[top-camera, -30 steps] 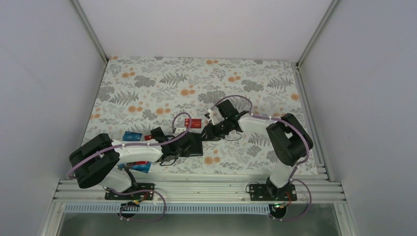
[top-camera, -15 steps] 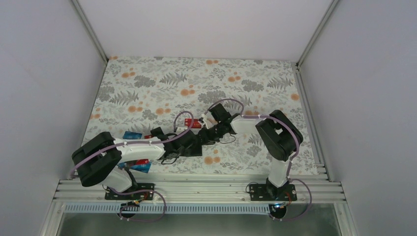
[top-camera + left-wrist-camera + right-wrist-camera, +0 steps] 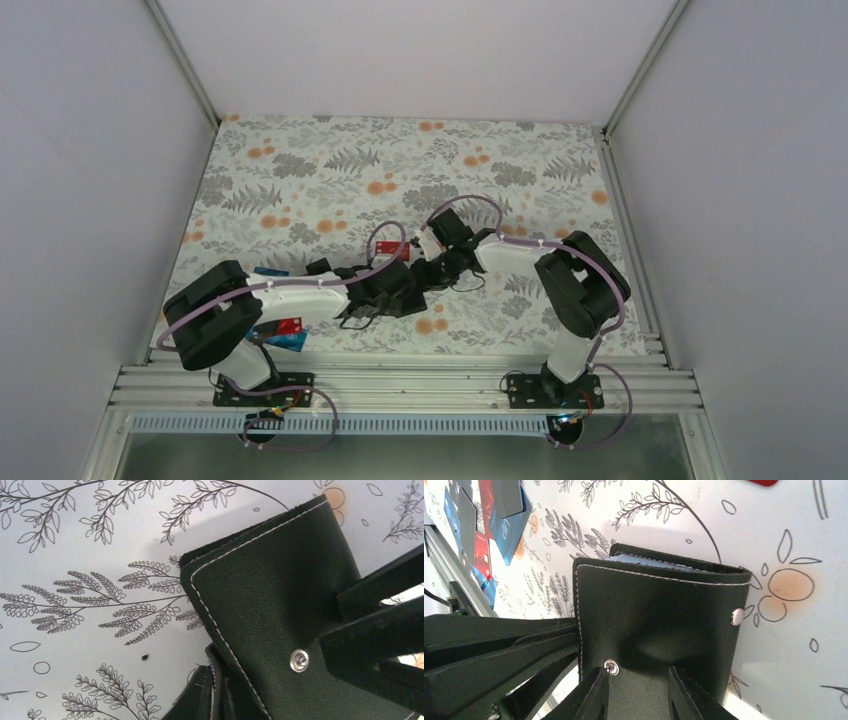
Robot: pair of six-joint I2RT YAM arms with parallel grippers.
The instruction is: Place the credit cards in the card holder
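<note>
The black card holder (image 3: 408, 300) lies mid-table, its stitched flap with a metal snap filling the left wrist view (image 3: 270, 595). Grey-blue lining shows at its edge in the right wrist view (image 3: 659, 610). My left gripper (image 3: 385, 292) (image 3: 220, 695) is shut on a lower layer at the holder's edge. My right gripper (image 3: 428, 272) (image 3: 641, 695) is open, with both fingertips resting on the top flap. Several red, blue and dark credit cards (image 3: 499, 515) lie by the left arm (image 3: 285, 332). One red card (image 3: 393, 252) lies just behind the grippers.
The flowered table cloth (image 3: 330, 180) covers the table. White walls stand close on the left, right and back. A metal rail (image 3: 400, 385) runs along the near edge. The two arms meet over the holder and their cables loop above it.
My left arm has stretched further right and carried the holder's edge with it. My right gripper has come down onto the holder's flap. The red card is still mostly in view.
</note>
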